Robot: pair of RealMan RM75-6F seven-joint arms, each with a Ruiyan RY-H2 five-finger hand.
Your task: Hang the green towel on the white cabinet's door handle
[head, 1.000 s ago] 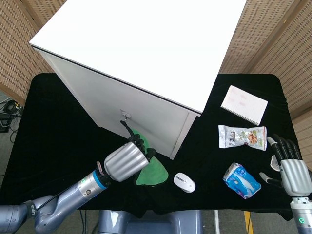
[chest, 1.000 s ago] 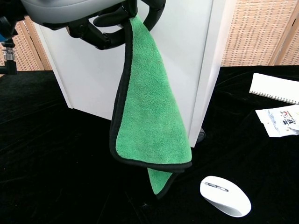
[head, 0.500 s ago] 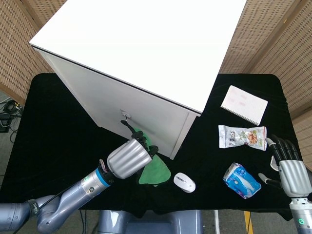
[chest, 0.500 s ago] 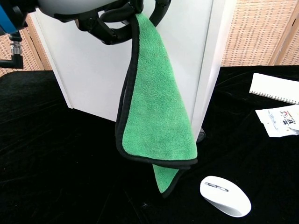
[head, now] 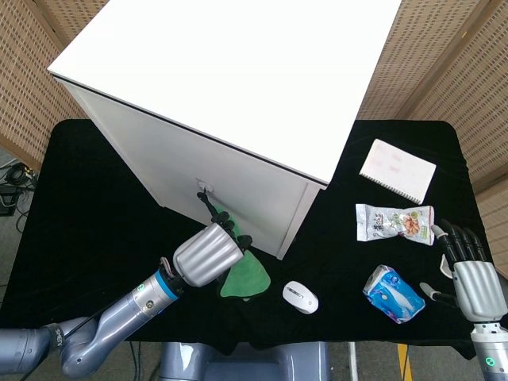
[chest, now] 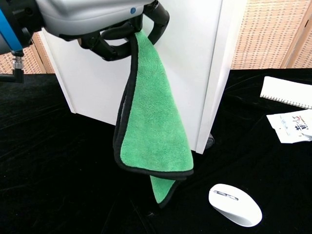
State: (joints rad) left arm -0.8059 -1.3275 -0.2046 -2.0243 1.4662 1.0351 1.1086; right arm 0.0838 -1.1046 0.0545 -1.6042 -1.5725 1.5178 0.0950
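Observation:
My left hand grips the top of the green towel, which hangs folded in front of the white cabinet door with its black-edged tip near the tabletop. In the head view the towel shows below the hand, just under the small door handle. The dark fingers reach up toward that handle. My right hand hovers above the table's right front edge, fingers spread, holding nothing.
A white mouse lies right of the towel. A blue tissue pack, a snack bag and a notepad lie on the black tablecloth to the right.
My left hand has shifted slightly left and down with the towel, which swung back left after moving right half a second ago. The right hand has barely moved in the frame.

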